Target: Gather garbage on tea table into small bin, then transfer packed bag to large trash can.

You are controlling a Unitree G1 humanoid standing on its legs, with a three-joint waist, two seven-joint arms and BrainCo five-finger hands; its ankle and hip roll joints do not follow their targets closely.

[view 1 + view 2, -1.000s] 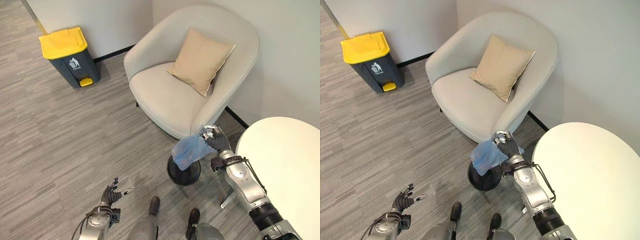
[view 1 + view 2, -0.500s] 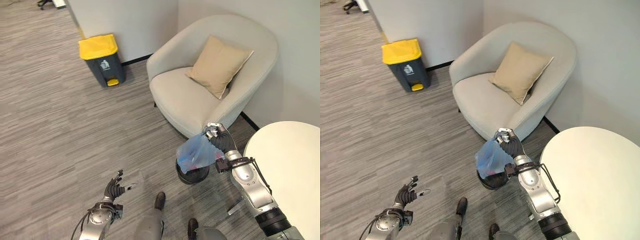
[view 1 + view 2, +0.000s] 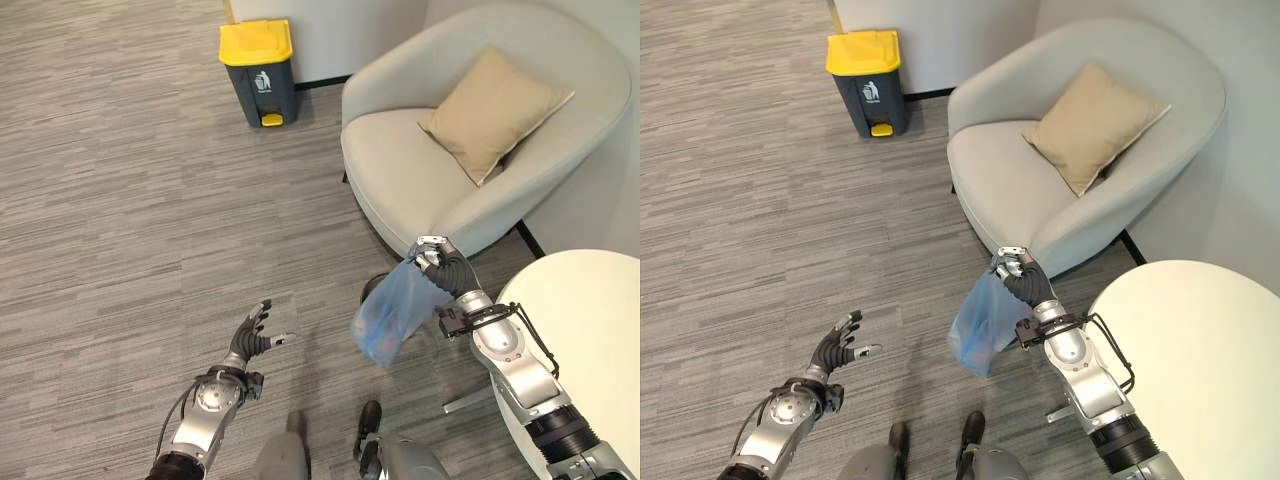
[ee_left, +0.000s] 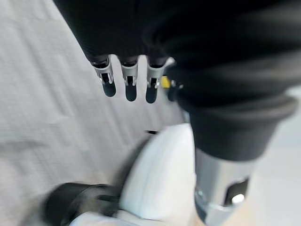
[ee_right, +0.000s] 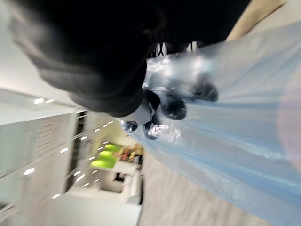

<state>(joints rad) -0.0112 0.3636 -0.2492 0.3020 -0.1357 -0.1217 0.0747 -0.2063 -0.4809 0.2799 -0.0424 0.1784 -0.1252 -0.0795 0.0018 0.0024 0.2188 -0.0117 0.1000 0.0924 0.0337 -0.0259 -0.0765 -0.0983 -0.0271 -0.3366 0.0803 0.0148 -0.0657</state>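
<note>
The right hand [image 3: 441,268] gripped the gathered top of a blue bag [image 3: 388,310], its fingers [image 5: 175,107] curled tight round the bunched plastic. The bag hung free below the fist, in the air above the grey floor [image 3: 120,180], with something reddish showing through its lower part. It hung just in front of the armchair [image 3: 420,170], to the left of the round white table [image 3: 590,330]. A dark rim of the small bin [image 3: 371,288] showed behind the bag, close to the chair's base.

A tan cushion [image 3: 492,112] leaned against the chair's back.

The large can [image 3: 259,70], dark grey with a yellow lid and a yellow pedal, stood against the wall, well apart from the bag and to the left of the chair.

The left hand [image 3: 252,338] was held low over the floor, empty, its fingers [image 4: 130,84] straight and spread, the thumb out to the side. It was well apart from the bag.
</note>
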